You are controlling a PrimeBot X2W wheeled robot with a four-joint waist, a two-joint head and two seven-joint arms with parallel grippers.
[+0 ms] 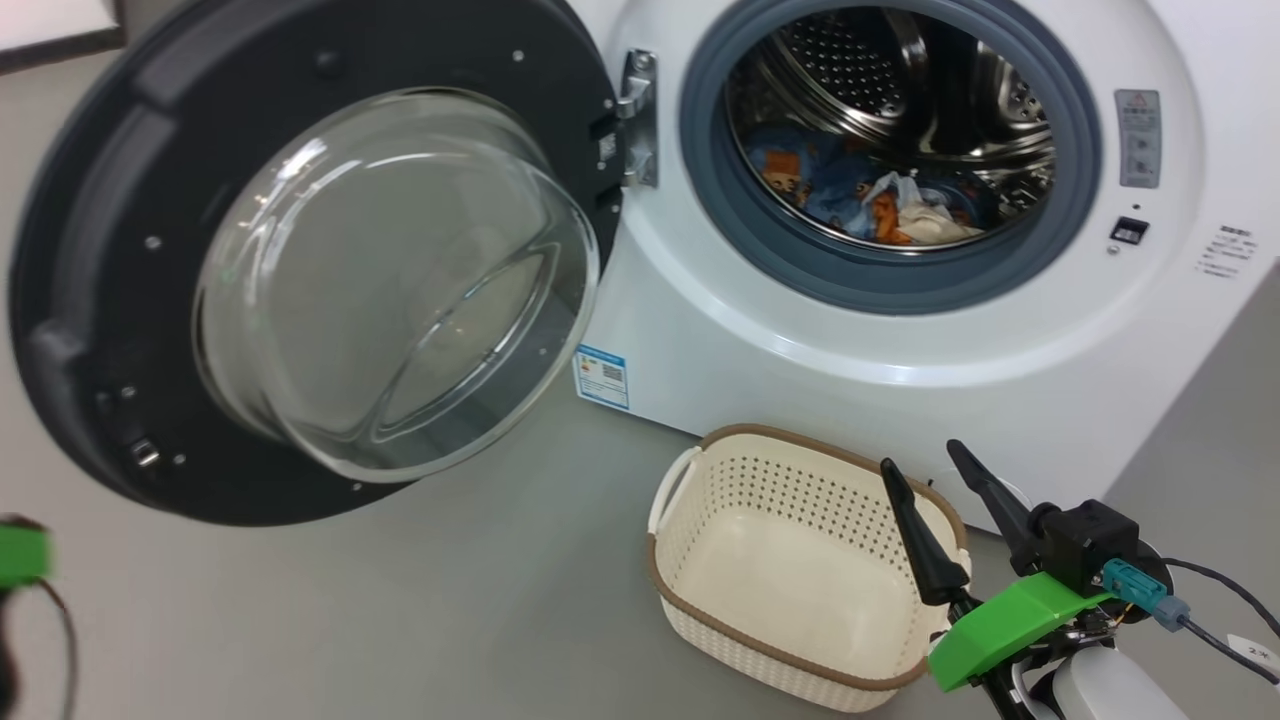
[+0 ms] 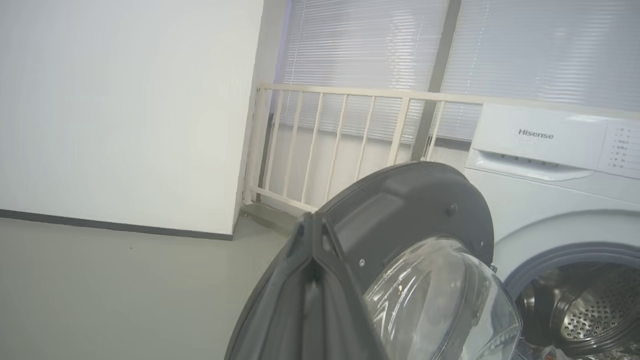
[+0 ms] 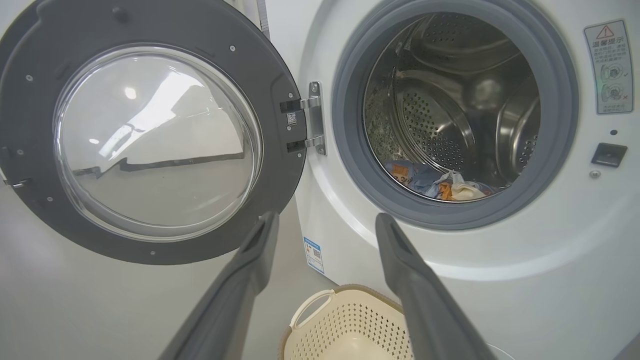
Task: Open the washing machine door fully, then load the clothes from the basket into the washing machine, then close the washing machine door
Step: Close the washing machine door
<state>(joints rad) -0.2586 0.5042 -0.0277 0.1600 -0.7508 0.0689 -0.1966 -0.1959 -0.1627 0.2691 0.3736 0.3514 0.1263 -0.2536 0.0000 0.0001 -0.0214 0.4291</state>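
The washing machine (image 1: 900, 340) stands with its door (image 1: 110, 250) swung wide to the left, glass bowl facing out. The clothes (image 1: 880, 205), blue with orange print plus a cream piece, lie in the steel drum; they also show in the right wrist view (image 3: 435, 182). The basket (image 1: 700, 600) sits empty on the floor in front of the washer. My right gripper (image 1: 922, 462) is open above the basket's right rim, nothing between its fingers (image 3: 260, 240). My left gripper (image 2: 311, 227) is shut, empty, close to the door's (image 2: 410, 200) outer edge; whether it touches, I cannot tell.
Grey floor (image 1: 400, 600) spreads under the door and around the basket. A white railing (image 2: 340, 145) and a wall (image 2: 125, 110) stand beyond the door. The washer's control panel (image 2: 545, 137) is at the upper right. My left arm's green mount (image 1: 20, 555) is at the left edge.
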